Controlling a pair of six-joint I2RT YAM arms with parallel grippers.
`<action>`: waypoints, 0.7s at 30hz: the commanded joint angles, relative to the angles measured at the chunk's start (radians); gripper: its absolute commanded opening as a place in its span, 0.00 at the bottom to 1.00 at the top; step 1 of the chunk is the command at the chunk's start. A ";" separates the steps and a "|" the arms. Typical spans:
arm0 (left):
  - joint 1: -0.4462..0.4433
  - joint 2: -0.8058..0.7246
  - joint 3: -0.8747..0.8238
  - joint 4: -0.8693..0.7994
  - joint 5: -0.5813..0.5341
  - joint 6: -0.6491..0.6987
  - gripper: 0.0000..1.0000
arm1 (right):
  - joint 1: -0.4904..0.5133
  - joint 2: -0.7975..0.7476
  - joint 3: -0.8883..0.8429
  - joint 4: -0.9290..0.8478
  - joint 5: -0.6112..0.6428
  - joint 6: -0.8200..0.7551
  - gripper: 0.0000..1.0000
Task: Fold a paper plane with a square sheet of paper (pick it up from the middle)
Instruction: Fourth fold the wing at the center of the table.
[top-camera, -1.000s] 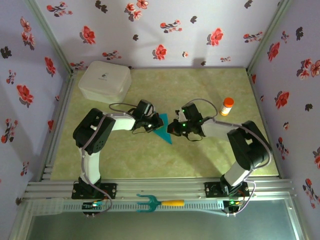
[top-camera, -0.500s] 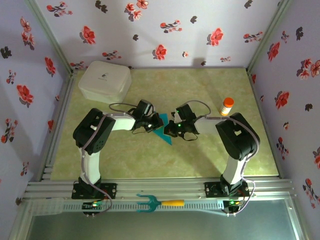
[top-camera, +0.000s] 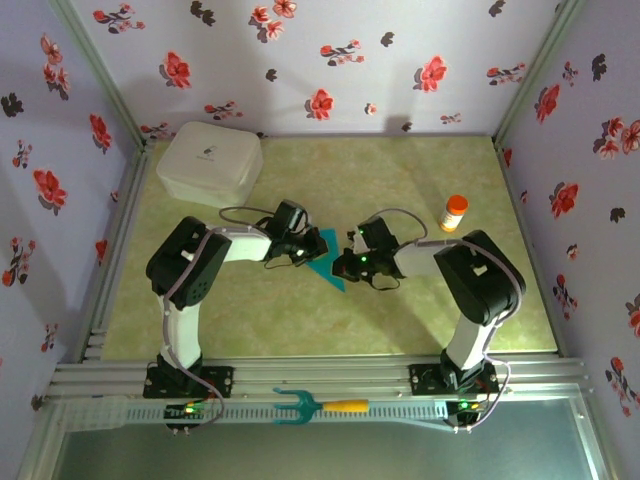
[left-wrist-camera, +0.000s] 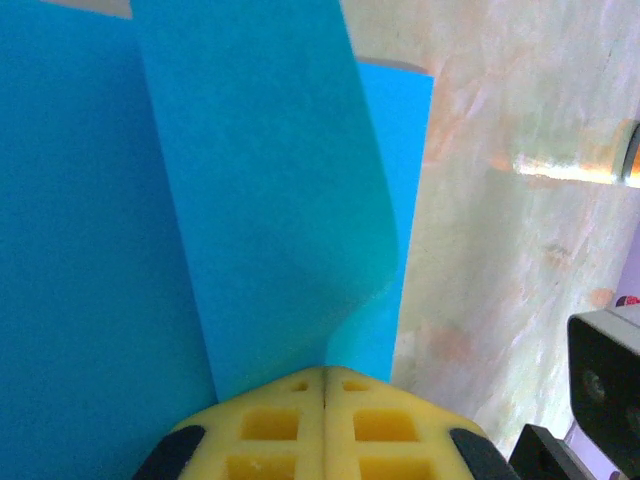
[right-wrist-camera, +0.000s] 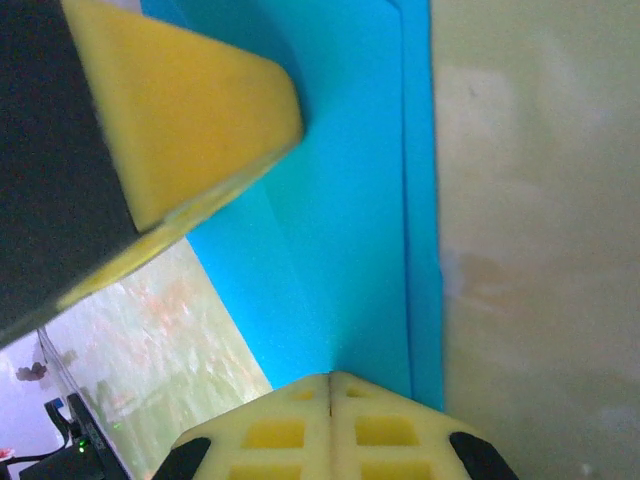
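Left gripper (left-wrist-camera: 323, 372) clamped tight on raised flap of square sheet of paper (left-wrist-camera: 260, 180); right gripper (right-wrist-camera: 328, 378) pinched closed on its folded edge. Sheet partly folded, centre of table (top-camera: 400, 170), between both wrists. Orange bottle (top-camera: 455, 212) near right, white box (top-camera: 210, 163) back left, teal fork tool (top-camera: 300, 406) on front rail (top-camera: 100, 385).
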 joint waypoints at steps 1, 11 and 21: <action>0.016 0.024 -0.024 -0.036 -0.045 0.003 0.01 | 0.002 -0.030 -0.036 -0.113 -0.002 -0.015 0.03; 0.021 0.024 -0.040 -0.016 -0.045 -0.012 0.00 | 0.002 -0.125 -0.113 -0.213 0.039 -0.058 0.03; 0.009 0.021 -0.026 -0.021 -0.038 0.005 0.00 | 0.003 -0.239 -0.037 -0.273 0.047 -0.065 0.04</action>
